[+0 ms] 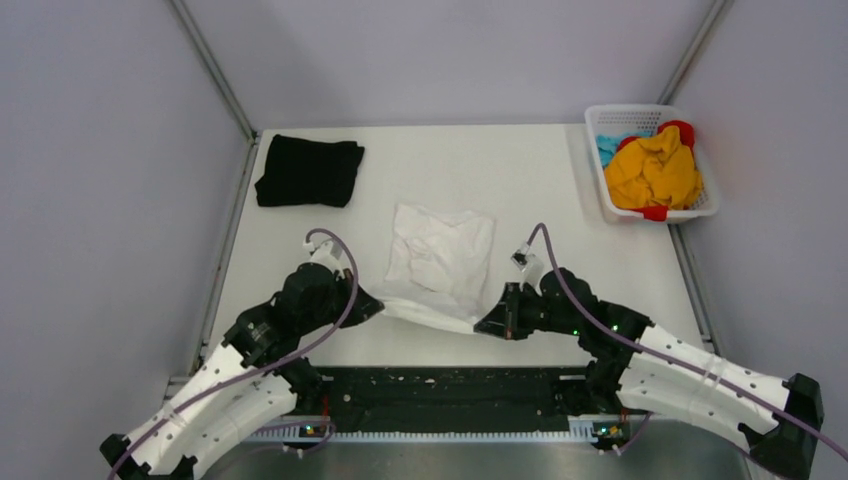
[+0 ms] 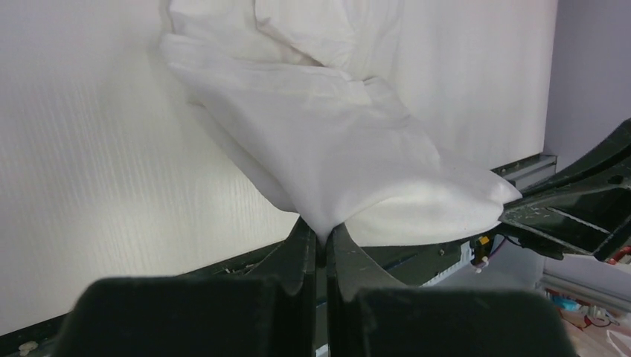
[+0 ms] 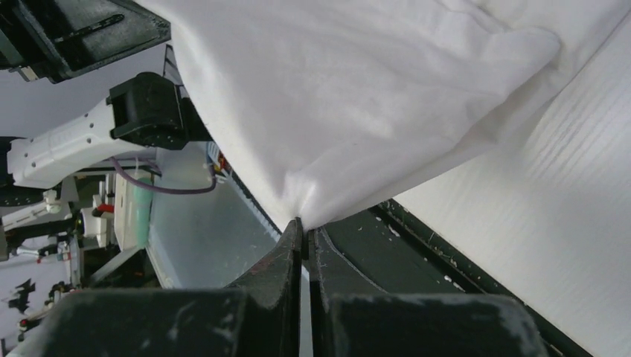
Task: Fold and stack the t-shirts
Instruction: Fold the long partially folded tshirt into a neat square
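Top external, white tee (image 1: 441, 256), table (image 1: 530, 165), grey walls (image 1: 450, 50)

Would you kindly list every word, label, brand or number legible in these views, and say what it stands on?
None can be read.
The white t-shirt, the black t-shirt and the basket show no print.
The background clutter in the right wrist view is too small and blurred to read.
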Robot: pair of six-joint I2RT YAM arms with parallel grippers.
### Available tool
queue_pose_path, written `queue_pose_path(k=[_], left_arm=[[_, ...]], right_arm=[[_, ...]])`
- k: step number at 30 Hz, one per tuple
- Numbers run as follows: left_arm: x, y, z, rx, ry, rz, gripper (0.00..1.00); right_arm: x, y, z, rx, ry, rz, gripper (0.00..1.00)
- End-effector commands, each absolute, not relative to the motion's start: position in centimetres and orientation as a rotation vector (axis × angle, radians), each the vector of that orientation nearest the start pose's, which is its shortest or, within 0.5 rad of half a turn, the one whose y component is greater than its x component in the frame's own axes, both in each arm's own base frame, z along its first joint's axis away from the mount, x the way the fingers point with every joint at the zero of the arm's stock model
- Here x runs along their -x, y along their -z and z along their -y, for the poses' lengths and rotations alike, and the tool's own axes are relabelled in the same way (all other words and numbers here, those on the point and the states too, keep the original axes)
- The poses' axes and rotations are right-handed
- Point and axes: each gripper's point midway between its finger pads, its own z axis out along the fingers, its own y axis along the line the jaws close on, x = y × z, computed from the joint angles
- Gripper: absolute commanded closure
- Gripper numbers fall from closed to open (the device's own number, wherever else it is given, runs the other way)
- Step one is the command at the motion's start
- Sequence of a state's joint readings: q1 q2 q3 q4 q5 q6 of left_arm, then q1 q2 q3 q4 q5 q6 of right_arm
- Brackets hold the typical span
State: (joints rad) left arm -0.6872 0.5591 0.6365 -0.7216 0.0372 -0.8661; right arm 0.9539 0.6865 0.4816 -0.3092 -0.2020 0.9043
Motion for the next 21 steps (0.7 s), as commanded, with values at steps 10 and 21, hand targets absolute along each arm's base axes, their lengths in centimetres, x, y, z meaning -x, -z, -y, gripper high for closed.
queue_pose_path(k=[10,21], left_arm=[[-25.5,-22.4,17.4,0.274,0.539,-2.151,1.0],[-34.6,-19.2,17.4,0.307,0.481,-2.261,1.0]], right_arm=[[-20.1,-19.9,-21.8,-0.049,-0.883,-2.159,1.0],[-27.9,-18.3,-20.9,-0.165,-0.83,-2.154,1.0]])
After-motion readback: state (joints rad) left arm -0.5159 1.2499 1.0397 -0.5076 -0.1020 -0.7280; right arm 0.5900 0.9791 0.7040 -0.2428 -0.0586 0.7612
